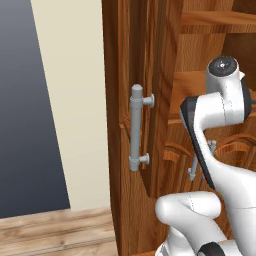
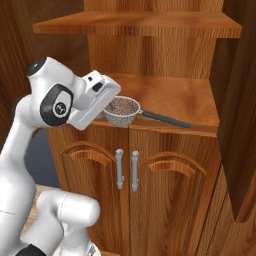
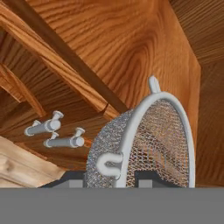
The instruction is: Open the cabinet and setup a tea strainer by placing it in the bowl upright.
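While the gripper (image 3: 109, 177) straddles the tea strainer (image 2: 121, 110), cabinet (image 2: 165, 95) handles (image 2: 127, 169) sit below.

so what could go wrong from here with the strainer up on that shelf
The tea strainer sits between the gripper fingers near its rim, so a thin wire-rim grip could slip or tilt the basket when it is lifted. Its long dark handle lies across the shelf toward the cabinet's side wall and may snag on the way out. The upper shelf hangs well above, leaving ample room to lift.
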